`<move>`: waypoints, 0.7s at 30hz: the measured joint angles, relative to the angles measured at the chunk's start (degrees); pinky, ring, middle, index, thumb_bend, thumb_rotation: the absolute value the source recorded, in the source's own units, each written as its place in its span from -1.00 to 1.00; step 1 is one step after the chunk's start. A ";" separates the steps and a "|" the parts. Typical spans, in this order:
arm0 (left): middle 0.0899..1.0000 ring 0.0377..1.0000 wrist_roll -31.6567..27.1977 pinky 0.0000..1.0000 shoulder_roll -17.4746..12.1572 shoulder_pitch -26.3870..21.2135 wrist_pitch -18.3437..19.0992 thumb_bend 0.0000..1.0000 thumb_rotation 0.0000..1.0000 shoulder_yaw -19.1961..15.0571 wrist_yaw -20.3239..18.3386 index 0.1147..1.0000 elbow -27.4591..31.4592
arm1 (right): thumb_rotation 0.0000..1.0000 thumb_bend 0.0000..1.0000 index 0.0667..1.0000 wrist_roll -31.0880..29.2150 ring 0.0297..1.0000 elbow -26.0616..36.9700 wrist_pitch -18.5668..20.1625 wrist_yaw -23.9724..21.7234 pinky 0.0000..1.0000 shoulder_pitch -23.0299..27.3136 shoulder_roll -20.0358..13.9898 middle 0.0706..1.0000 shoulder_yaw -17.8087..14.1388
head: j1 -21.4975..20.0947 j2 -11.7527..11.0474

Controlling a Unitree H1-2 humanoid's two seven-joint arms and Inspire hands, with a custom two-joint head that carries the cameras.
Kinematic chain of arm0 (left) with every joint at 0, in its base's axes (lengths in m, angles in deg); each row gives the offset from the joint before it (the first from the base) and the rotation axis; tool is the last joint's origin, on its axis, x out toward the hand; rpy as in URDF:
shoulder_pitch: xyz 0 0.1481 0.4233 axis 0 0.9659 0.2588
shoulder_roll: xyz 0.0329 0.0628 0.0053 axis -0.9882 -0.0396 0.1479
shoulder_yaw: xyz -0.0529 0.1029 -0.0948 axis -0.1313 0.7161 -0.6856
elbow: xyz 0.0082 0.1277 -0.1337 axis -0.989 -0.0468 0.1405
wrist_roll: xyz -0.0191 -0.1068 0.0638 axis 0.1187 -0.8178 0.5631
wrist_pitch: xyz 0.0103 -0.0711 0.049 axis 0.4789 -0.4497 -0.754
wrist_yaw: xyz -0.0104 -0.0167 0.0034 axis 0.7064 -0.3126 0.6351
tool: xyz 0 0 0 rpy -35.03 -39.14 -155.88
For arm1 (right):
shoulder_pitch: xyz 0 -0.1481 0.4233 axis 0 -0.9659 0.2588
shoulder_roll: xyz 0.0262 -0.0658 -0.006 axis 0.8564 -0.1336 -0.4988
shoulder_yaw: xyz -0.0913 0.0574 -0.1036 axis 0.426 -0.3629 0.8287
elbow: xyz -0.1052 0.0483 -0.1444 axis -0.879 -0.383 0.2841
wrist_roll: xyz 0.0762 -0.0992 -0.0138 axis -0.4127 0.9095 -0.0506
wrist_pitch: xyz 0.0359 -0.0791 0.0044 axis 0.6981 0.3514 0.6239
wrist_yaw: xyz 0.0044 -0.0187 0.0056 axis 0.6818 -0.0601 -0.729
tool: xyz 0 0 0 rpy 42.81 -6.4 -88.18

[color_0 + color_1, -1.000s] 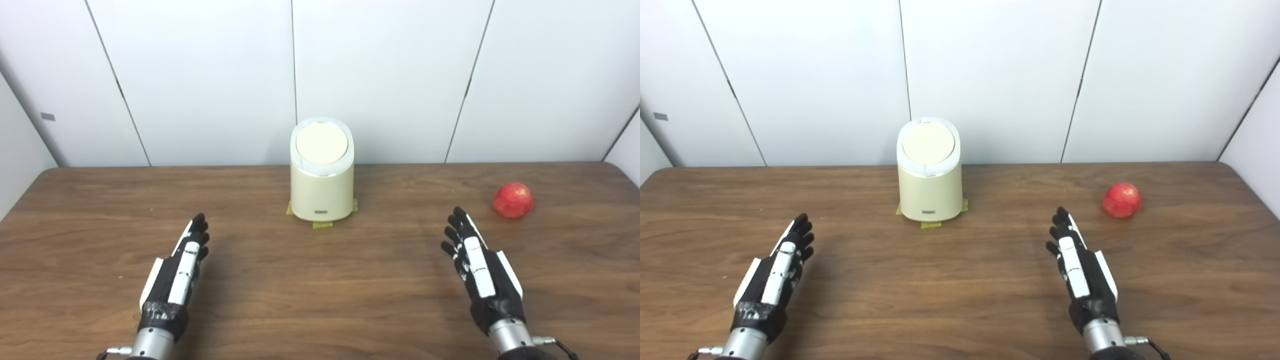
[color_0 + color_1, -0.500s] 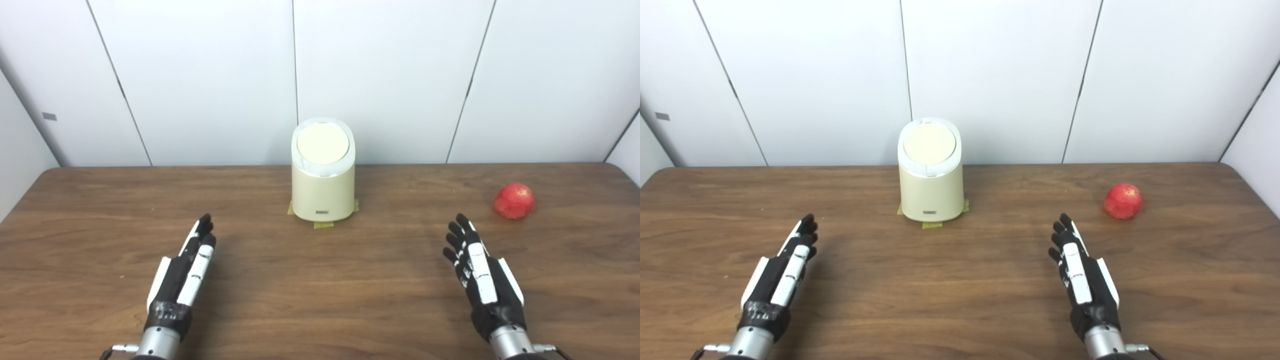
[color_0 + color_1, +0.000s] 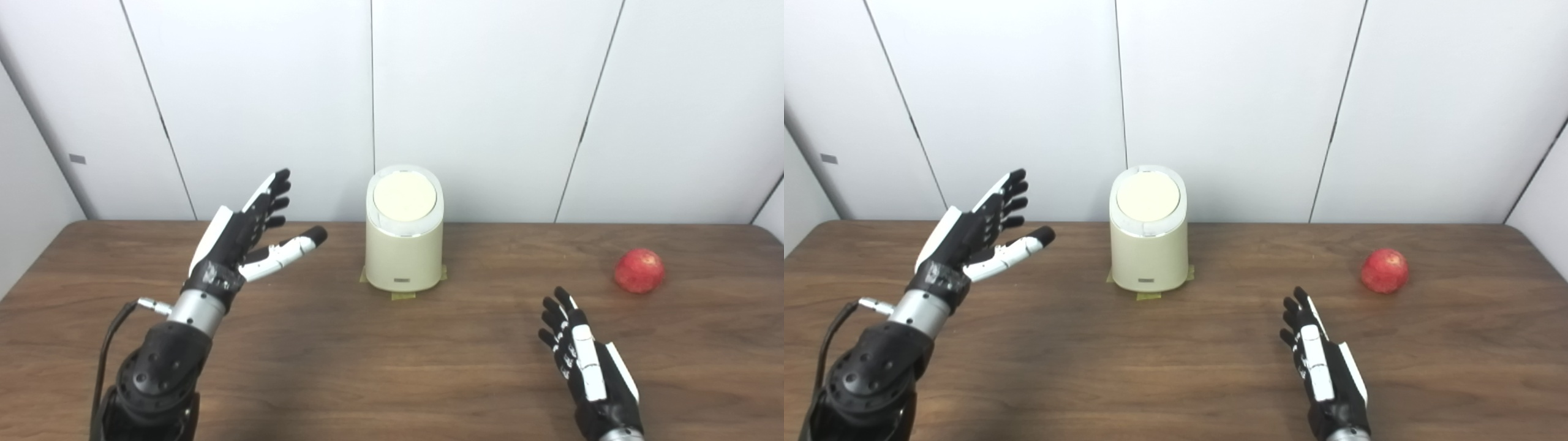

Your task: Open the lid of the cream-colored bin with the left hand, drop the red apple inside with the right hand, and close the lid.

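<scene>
Small label on bin (image 3: pixel 402 280) front, text too tiny to read.

The bin (image 3: pixel 404 245) is standing upright on the worktop (image 3: pixel 343 367), near its far edge and about midway across, with its lid (image 3: pixel 405 196) lying shut on top. The apple (image 3: pixel 639 271) is sitting on the worktop well to the right of the bin. The left hand (image 3: pixel 242 236) is hovering above the worktop to the left of the bin, apart from it. The right hand (image 3: pixel 588 373) is hovering low near the front edge, before and left of the apple, apart from it.
</scene>
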State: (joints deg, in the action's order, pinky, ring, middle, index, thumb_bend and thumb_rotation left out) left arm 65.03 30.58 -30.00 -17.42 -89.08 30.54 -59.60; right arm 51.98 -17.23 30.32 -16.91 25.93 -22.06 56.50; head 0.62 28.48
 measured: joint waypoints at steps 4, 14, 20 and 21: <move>0.96 0.89 0.96 0.81 0.21 -5.20 0.29 0.80 -0.49 1.04 -0.58 1.00 -4.42 | 1.00 -0.02 0.96 0.49 0.94 -0.02 0.00 -0.04 0.87 0.01 0.01 0.90 0.37 | 0.00 -0.26; 0.89 0.82 7.01 0.70 -0.13 -16.36 0.22 0.88 -0.59 8.28 -2.38 0.95 -13.88 | 1.00 0.01 0.98 0.82 0.95 -0.09 -0.05 -0.08 0.88 0.01 0.02 0.92 0.33 | -0.18 -0.44; 0.93 0.85 11.37 0.61 -0.18 -21.27 0.32 0.90 -0.50 12.01 -4.57 0.97 -19.32 | 0.95 0.05 1.00 -1.36 0.96 2.07 -0.02 -0.26 0.93 -0.11 0.02 0.94 -0.08 | -0.26 -0.44; 0.93 0.85 11.89 0.60 -0.18 -21.87 0.34 0.91 -0.51 12.48 -4.79 0.96 -20.05 | 0.94 0.07 1.00 -1.48 0.96 2.73 -0.03 -0.25 0.93 -0.09 0.02 0.93 -0.11 | -0.18 -0.61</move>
State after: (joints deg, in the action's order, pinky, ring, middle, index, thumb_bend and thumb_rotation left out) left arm 76.92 30.40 -51.87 -17.08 -76.60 25.75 -79.66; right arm 50.50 -14.50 30.29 -17.16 25.84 -22.04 56.39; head 0.44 27.86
